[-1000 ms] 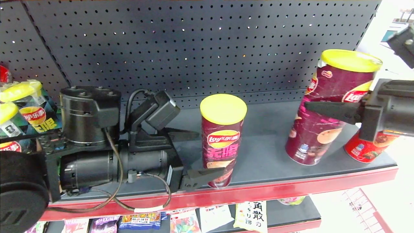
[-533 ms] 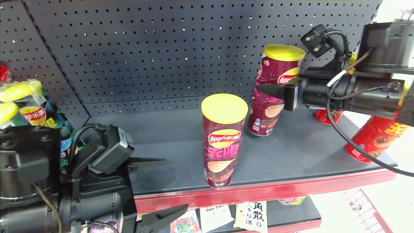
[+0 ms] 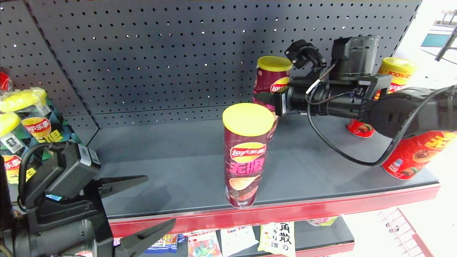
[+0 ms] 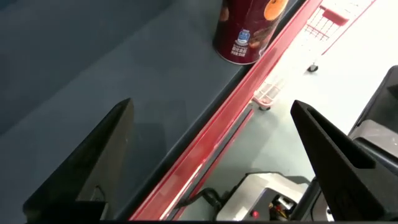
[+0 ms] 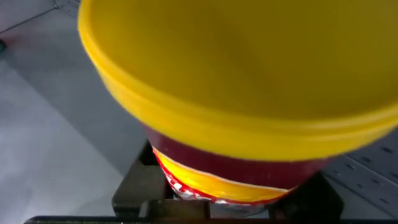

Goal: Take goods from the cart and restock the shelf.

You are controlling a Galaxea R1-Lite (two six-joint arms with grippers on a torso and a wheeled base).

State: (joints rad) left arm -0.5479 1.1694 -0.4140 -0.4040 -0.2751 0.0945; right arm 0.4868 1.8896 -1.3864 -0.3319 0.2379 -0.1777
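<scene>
A maroon chip can with a yellow lid [image 3: 246, 155] stands upright near the front edge of the dark shelf [image 3: 171, 167]; its base shows in the left wrist view [image 4: 247, 31]. Behind it, my right gripper [image 3: 266, 97] is shut on a second maroon chip can [image 3: 272, 78], held near the pegboard back; that can's yellow lid [image 5: 242, 81] looms large in the right wrist view. My left gripper [image 3: 144, 203] hangs open and empty at the lower left, straddling the shelf's red front lip [image 4: 211, 149].
Red chip cans [image 3: 416, 151] stand at the shelf's right end, one yellow-lidded can [image 3: 394, 73] behind the right arm. Green-packaged cans [image 3: 25, 121] crowd the left end. Snack bags [image 3: 275, 237] lie on the lower shelf. Bare shelf lies left of the front can.
My right arm carried the second maroon can leftward and deeper toward the pegboard. My left gripper, open, drew back down and to the left, away from the front can.
</scene>
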